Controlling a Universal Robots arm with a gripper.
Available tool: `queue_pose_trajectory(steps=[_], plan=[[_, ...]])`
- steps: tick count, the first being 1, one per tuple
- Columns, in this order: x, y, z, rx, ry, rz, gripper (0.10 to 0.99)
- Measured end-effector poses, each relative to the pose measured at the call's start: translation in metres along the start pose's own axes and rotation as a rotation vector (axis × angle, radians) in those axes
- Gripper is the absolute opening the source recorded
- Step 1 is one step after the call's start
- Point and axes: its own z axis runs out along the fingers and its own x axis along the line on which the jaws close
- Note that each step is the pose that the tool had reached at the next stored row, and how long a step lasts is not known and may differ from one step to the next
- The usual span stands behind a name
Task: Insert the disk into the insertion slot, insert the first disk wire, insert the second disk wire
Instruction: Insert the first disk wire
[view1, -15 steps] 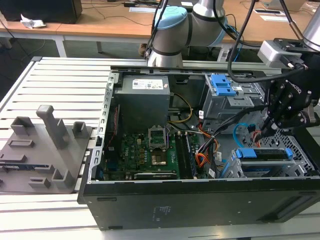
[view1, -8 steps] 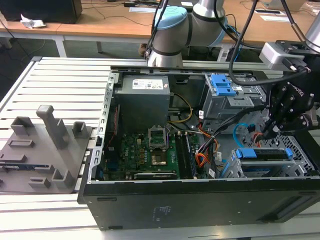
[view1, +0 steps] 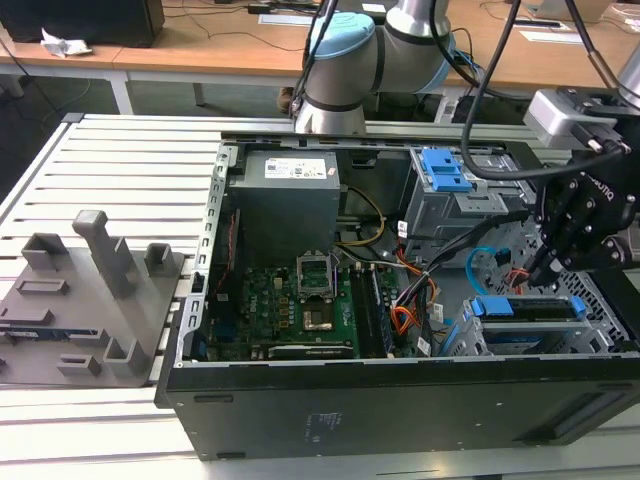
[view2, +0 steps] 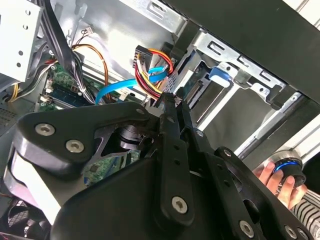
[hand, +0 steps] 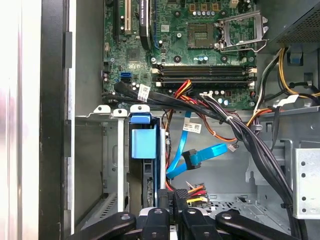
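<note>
Two fingers (hand: 181, 200) of the gripper (hand: 172, 197) are seen closed on the plug end of the multicoloured disk wire (hand: 196, 190), just beside the insertion slot (hand: 112, 150) — the disk (hand: 144, 142), capped by its blue carrier, is already seated in that slot. The blue disk wire (hand: 202, 154) is seen lying loose near the slot.

Bright, even light.
Glare bleaches the bench (hand: 15, 125) white in the first wrist view; shadow inside the computer case (view1: 400, 400).
</note>
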Motion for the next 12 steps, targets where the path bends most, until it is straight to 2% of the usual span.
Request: queue_pose_trajectory(steps=[7,12], plan=[[0.0056,-0.0001,0.0002,0.000,0.0000,0.000,0.165],[0.0058,-0.0002,0.0016,0.000,-0.0017,0.000,0.165]])
